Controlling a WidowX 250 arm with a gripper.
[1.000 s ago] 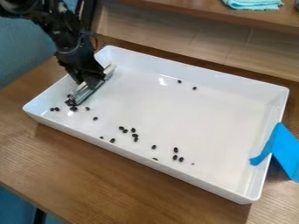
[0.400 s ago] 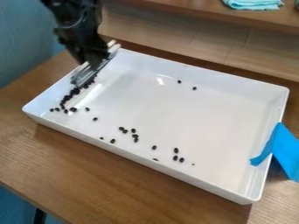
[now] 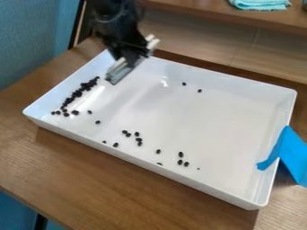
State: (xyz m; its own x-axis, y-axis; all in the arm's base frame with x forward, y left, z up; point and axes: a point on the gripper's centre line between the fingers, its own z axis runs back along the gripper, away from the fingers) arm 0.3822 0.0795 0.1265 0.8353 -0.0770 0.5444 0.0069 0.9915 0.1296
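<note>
The claw is gripping a flat, pale grey, scraper-like tool and is hanging over one end of a shallow, rectangular white tray. Just beside the claw, a dense line of small, oval black beans is lying in the tray, while more loose beans are lying farther from it. Well apart from the claw, a strip of bright blue tape is hanging over the tray's far end onto the brown wooden table.
</note>
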